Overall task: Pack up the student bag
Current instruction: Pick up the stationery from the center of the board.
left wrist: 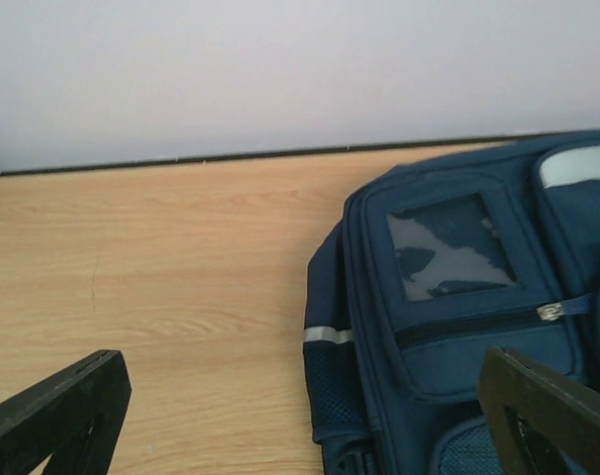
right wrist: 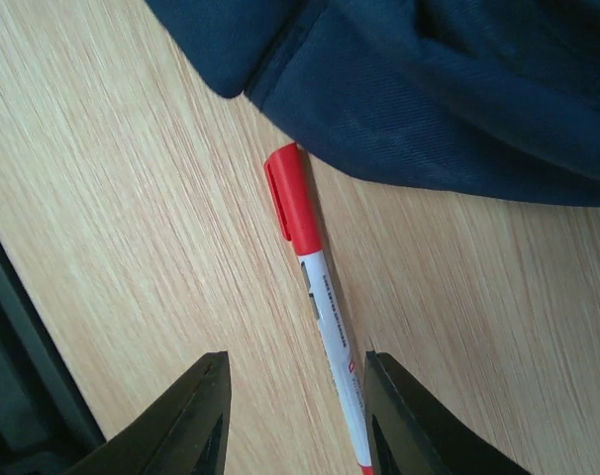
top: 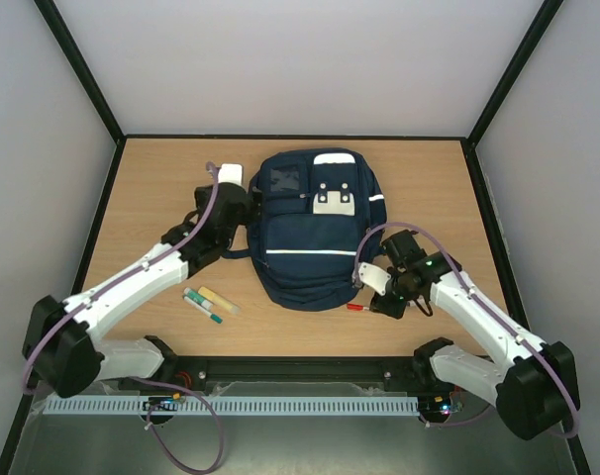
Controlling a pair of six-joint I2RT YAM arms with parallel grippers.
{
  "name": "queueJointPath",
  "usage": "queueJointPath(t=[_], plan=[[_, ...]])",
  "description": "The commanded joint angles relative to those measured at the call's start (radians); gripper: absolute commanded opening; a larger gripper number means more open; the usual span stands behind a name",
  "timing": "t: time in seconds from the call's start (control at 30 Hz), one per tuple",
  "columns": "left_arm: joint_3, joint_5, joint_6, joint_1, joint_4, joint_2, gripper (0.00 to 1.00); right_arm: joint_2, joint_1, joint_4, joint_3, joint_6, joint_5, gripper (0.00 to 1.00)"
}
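Top view first: the bag [top: 315, 233] lies flat mid-table [top: 429, 178], front pockets up, between the two arms. The left gripper [top: 226, 198] sits by its upper left corner, and the right gripper [top: 381, 302] is down at its lower right edge, over a red pen [top: 357, 308]. Two markers [top: 209, 303] lie near the left arm, well apart from the bag. Over to the left wrist: fingers spread wide, bare table and part of the bag between them. The bag [left wrist: 458, 327] fills the right side, clear window pocket and zip pull [left wrist: 550, 312] in sight. Now the right wrist: jaws part-way apart, straddling the pen [right wrist: 315, 297], which runs close along one finger. No clamp on it that I can see. The bag's hem [right wrist: 429, 109] touches the pen's cap. This bag looks soft and floppy, likely light and prone to sag, so I'd take it by a seam, strap or zip pull, not the loose cloth.
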Motion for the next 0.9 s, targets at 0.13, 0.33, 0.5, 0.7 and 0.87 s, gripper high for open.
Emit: queueJointPath(t=[0.13,0.33,0.5,0.7,0.87], plan=[[-0.017,0.081,0.101,0.003,0.046,-0.113,0.99,0.05,0.118,0.08,-0.089,-0.007,0.208,0.31],[-0.022,0.147,0.127,0.003,0.052,-0.128,0.98,0.092,0.135,0.115,-0.092,0.002,0.239,0.25],[-0.017,0.151,0.126,0.003,0.041,-0.13,0.96,0.127,0.14,0.14,-0.098,0.002,0.244,0.22],[-0.016,0.159,0.13,0.003,0.039,-0.132,0.97,0.177,0.145,0.15,-0.097,-0.007,0.234,0.23],[-0.016,0.159,0.127,0.003,0.037,-0.132,0.97,0.225,0.148,0.15,-0.096,-0.014,0.222,0.24]])
